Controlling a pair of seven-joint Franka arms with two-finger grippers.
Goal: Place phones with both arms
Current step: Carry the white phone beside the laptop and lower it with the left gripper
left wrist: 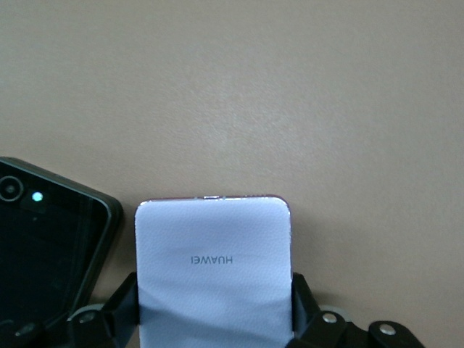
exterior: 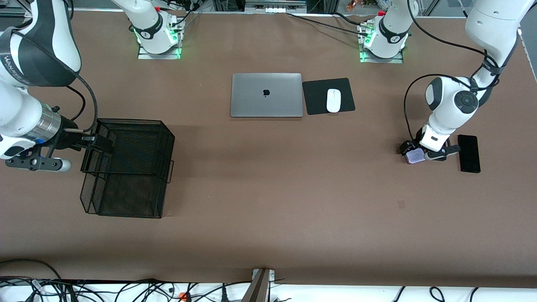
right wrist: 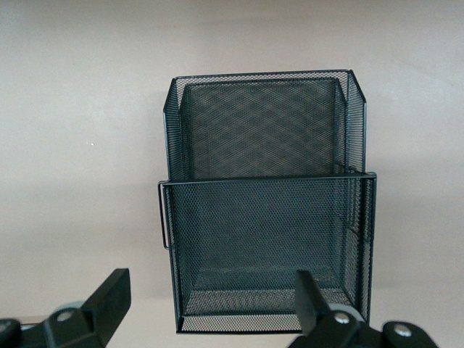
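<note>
A small squarish pale lilac-white phone (left wrist: 214, 254) lies flat on the brown table at the left arm's end (exterior: 415, 157). My left gripper (left wrist: 215, 290) is down on it (exterior: 421, 154), with a finger pressed against each long edge. A black phone (left wrist: 51, 246) with a camera lens lies right beside it. The longer black slab phone (exterior: 469, 153) rests on the table next to the gripper. My right gripper (right wrist: 210, 283) hangs open and empty over the rim of the black mesh basket (exterior: 98, 143).
The black mesh basket (exterior: 168, 138) (right wrist: 268, 181) stands at the right arm's end. A shut silver laptop (exterior: 266, 95) and a white mouse (exterior: 333, 100) on a black pad (exterior: 319, 90) lie mid-table near the arms' bases.
</note>
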